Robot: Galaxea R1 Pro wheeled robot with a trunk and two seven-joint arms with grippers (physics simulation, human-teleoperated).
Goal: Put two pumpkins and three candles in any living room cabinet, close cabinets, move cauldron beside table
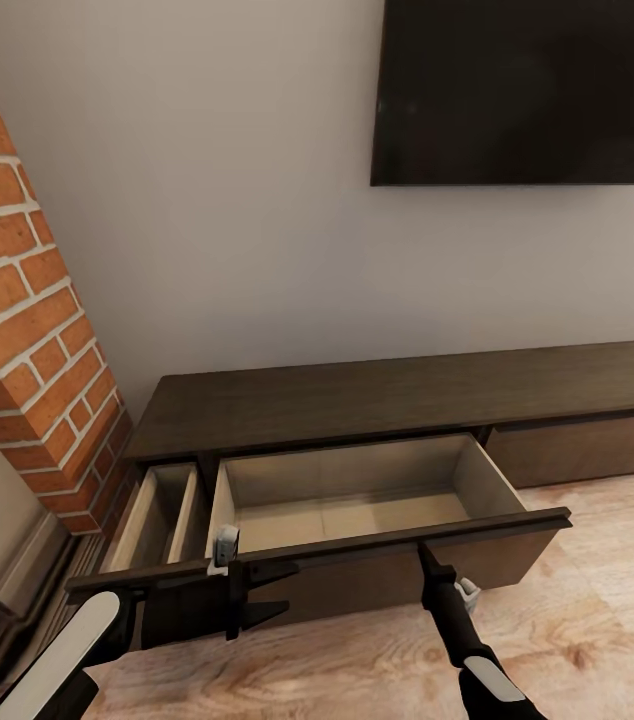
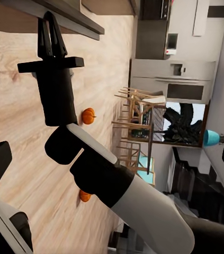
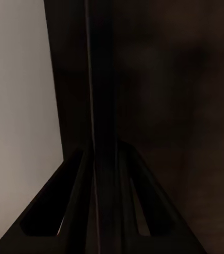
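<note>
We're at the cabinet (image 1: 377, 400), big drawer (image 1: 357, 500) open & empty, right gripper (image 1: 423, 553) pinched narrow at its front edge, left gripper (image 1: 282, 590) spread wide w/ nothing, pumpkins (image 2: 88, 116) on floor behind us; risk: a shove shuts it before loading.

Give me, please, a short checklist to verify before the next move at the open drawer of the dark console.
1. Wide drawer with pale beige inside of the long dark-brown wooden console pulled out: ok.
2. Drawer loaded: not ok, bare inside.
3. Two small ribbed orange pumpkins stored: not ok, both lie on the light wood-plank floor.
4. Left claw open and empty: ok.
5. Right claw free of the drawer's front rim: cannot tell; fingers together at the rim.
</note>
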